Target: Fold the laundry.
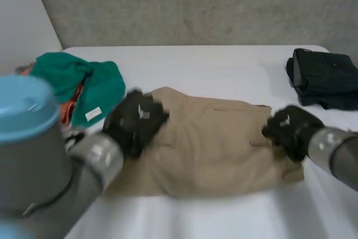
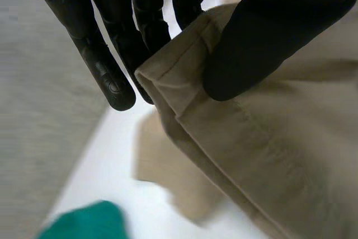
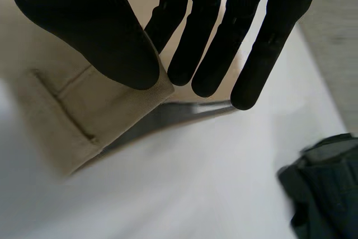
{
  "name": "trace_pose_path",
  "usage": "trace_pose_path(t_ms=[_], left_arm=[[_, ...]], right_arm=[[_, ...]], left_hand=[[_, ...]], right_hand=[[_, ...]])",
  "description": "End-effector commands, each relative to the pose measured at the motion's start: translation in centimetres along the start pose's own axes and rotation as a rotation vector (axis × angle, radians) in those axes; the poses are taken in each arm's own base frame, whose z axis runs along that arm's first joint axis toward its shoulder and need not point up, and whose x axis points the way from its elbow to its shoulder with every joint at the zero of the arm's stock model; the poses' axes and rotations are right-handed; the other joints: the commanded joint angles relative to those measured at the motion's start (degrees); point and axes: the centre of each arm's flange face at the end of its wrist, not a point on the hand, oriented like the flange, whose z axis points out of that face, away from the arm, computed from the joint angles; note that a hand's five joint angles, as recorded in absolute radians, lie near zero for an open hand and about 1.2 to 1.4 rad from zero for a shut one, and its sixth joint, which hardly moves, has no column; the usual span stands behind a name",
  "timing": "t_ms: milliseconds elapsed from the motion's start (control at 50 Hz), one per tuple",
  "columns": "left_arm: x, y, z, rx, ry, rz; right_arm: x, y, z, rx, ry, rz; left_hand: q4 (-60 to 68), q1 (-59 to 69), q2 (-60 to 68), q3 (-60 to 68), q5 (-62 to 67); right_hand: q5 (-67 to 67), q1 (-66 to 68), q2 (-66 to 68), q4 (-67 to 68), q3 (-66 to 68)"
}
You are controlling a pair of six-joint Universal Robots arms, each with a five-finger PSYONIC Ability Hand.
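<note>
Khaki garment (image 1: 218, 144) is spread out over mid tabletop (image 1: 212, 62), and both my hands are on it. My left hand (image 1: 134, 120) is at its left edge, near the far corner. In the left wrist view my thumb (image 2: 268, 32) presses on top of the thick hemmed corner, with my straight fingers (image 2: 106, 65) behind it. That is a pinch grip on the cloth, and the corner is raised well off the tabletop. My right hand (image 1: 291, 130) is at the garment's right edge. In the right wrist view the thumb (image 3: 100, 32) sits on the stitched hem with the fingers (image 3: 201, 54) straight on the other side. It pinches the edge the same way, and that edge is lifted clear of the tabletop too. The rest of the garment between my 2 hands hangs from them. Green cloth (image 1: 95, 85) is bunched in a heap at the tabletop's left, just beside my left hand. 1 dark folded garment (image 1: 324, 79) sits at the far right, apart from the khaki one.
</note>
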Motion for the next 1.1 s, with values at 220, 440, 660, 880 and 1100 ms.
trace_pose_path(t_ms=[220,440,660,880,1100], left_arm=[[-4.1,4.6,18.7,0.129,-0.305,0.102],[-2.7,3.9,20.7,0.269,-0.385,0.103],[-3.8,-2.0,12.8,0.359,-0.382,0.065],[-2.1,-0.5,7.8,0.319,-0.28,-0.135],[-1.1,0.9,7.4,0.278,-0.249,-0.178]], right_arm=[[5.2,-0.5,14.5,0.196,0.432,0.048],[5.1,-2.4,17.0,0.314,0.534,0.063],[3.4,-2.5,7.1,0.166,0.253,0.279],[0.7,3.8,6.3,0.04,0.042,0.456],[1.1,5.0,9.1,0.104,0.135,0.429]], left_hand=[[11.2,14.8,11.4,11.6,12.3],[-58.8,-55.2,-58.6,-58.4,-57.7],[-58.8,-55.2,-58.6,-58.4,-57.7],[-58.8,-55.2,-58.6,-58.4,-57.7],[-58.8,-55.2,-58.6,-58.4,-57.7]], right_hand=[[11.6,16.2,12.5,11.5,12.1],[-58.4,-53.8,-57.5,-58.5,-57.9],[-58.4,-53.8,-57.5,-58.5,-57.9],[-47.9,-43.3,-47.0,-48.0,-47.4],[11.5,16.2,12.5,11.5,12.1]])
